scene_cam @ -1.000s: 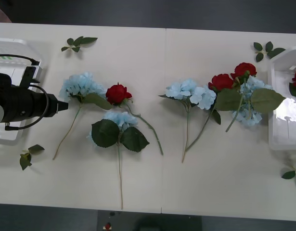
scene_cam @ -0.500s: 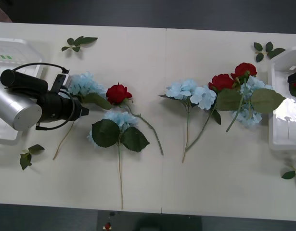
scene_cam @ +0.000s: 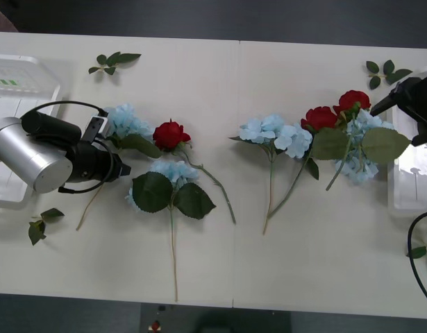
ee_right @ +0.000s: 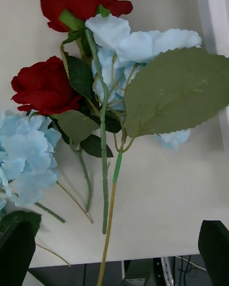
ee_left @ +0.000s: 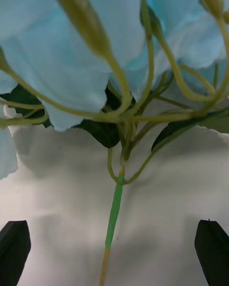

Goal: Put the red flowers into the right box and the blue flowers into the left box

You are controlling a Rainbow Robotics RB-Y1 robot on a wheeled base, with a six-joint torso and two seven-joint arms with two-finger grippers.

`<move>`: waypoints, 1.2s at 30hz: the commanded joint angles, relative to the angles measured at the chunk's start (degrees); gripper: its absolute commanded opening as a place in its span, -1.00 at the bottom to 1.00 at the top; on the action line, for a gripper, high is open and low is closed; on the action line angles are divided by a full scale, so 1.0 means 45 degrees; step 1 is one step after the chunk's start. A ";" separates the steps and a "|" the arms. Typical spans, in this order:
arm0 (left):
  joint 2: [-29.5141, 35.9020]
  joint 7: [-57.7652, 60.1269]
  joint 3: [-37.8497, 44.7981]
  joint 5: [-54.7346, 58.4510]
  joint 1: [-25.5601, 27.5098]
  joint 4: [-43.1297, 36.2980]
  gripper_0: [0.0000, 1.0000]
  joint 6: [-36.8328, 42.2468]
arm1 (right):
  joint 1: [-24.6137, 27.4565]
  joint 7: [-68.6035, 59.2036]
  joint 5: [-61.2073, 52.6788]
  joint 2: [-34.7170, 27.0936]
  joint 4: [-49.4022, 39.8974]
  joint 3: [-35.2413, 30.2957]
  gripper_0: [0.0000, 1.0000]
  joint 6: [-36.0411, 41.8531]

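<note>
Tabletop: blue flower stem between left pincer fingers.

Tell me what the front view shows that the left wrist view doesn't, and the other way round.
Front view alone: the whole table, the red flowers, the left box, the right box, and the right end effector near the right-hand cluster. Left wrist view alone: a close look under one bloom, with thin branching stalks meeting a green stem. Both share: the blue flowers and the left end effector, open beside that stem.
</note>
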 commanded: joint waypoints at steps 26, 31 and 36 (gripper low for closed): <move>-0.0446 -0.0487 -0.0526 -0.0088 -0.1284 0.1261 -1.00 -0.0233 | -0.0362 -0.1427 0.1871 0.1117 0.0990 0.1960 1.00 -0.0018; 0.0316 -0.0448 -0.0506 -0.0049 -0.1792 0.1164 -1.00 -0.0233 | -0.0323 -0.1388 0.2067 0.1254 0.0990 0.2019 1.00 -0.0018; 0.1663 -0.0448 0.0021 -0.0049 -0.2085 0.0753 -1.00 -0.0233 | -0.0226 -0.1349 0.2067 0.1273 0.0990 0.2429 0.86 -0.0018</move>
